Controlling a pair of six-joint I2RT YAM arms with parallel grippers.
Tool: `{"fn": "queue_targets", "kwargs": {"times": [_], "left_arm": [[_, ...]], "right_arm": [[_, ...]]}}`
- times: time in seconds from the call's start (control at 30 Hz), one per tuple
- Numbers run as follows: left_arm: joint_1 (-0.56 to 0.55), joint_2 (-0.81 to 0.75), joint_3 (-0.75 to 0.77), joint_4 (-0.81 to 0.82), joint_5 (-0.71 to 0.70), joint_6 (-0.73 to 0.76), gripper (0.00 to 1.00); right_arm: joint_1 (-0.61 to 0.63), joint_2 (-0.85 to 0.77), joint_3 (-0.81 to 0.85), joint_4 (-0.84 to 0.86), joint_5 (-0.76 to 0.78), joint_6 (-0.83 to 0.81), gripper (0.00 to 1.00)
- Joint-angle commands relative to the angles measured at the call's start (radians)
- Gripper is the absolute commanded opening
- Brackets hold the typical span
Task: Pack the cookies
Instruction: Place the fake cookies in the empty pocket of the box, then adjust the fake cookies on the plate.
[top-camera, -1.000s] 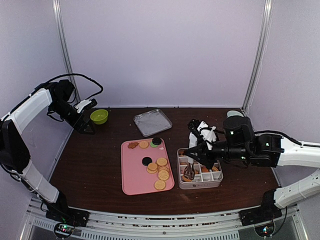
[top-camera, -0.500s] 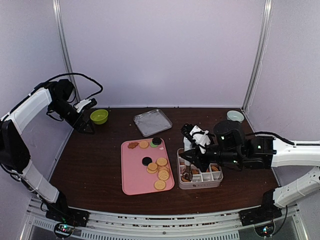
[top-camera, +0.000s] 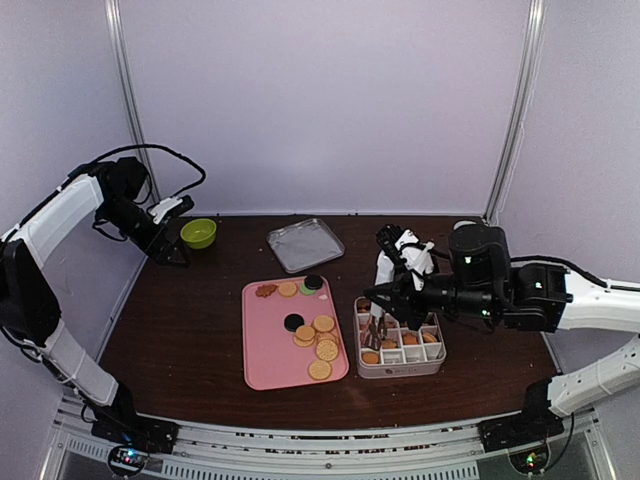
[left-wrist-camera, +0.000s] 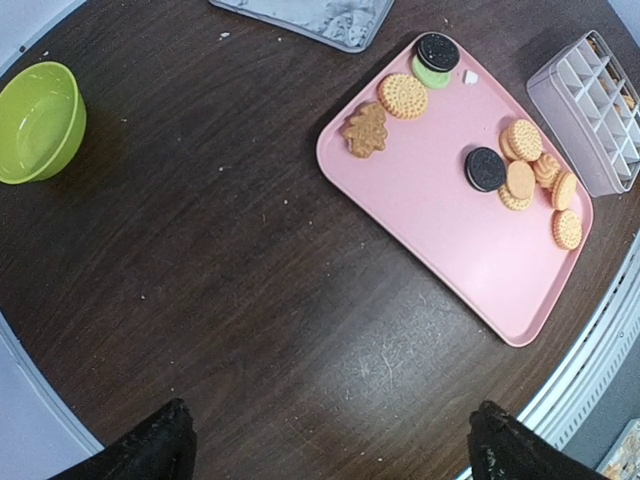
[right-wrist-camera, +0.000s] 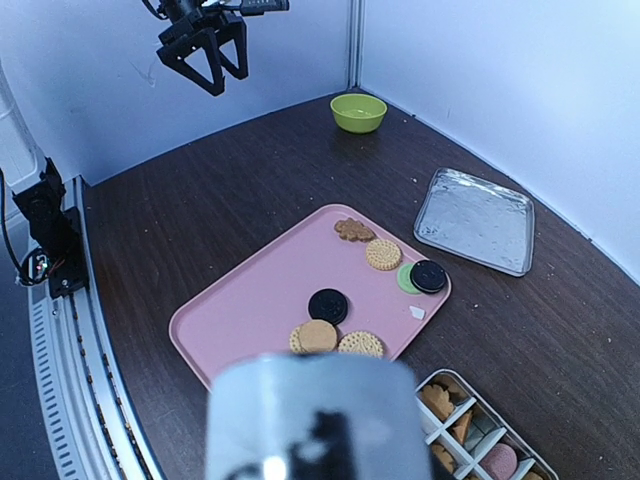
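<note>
Broadly, a dark table (top-camera: 180, 330) is seen carrying a pink tray (top-camera: 265, 350), on which most of the cookies (top-camera: 323, 323) are spread: golden rounds are clustered at its near right, a black one lies mid-tray, and a brown flower, a golden round and a black-on-green pair are set along the far edge. Others are lodged in the divided box (top-camera: 400, 370) just right of the tray, whose front bears a small mark too fine to be read. The left gripper (left-wrist-camera: 325, 440) is held above the table's far-left part with fingers spread wide and nothing between them, while the right gripper (top-camera: 383, 297) appears clamped on the metal tongs (top-camera: 375, 328), whose tips are hung over the box's left compartments.
</note>
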Motion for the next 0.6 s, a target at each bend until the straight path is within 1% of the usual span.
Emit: {"fn": "queue_targets", "kwargs": {"times": [0.0,0.17,0.3,0.43,0.57], "left_arm": [[-0.002,0.010,0.025,0.002,0.027,0.013,0.98],[-0.003,0.011,0.023,0.003,0.018,0.013,0.98],[-0.003,0.006,0.010,0.005,0.010,0.012,0.98],[-0.002,0.007,-0.001,0.014,0.005,0.011,0.98],[-0.003,0.005,-0.013,0.018,0.002,0.012,0.98]], "right_arm": [[-0.007,-0.013,0.030,0.046,0.008,0.018,0.31],[-0.017,0.041,0.074,0.093,0.043,0.004,0.29],[-0.029,0.115,0.128,0.134,0.024,-0.002,0.27],[-0.034,0.237,0.207,0.176,-0.009,-0.015,0.34],[-0.040,0.368,0.294,0.225,0.005,-0.026,0.35]]}}
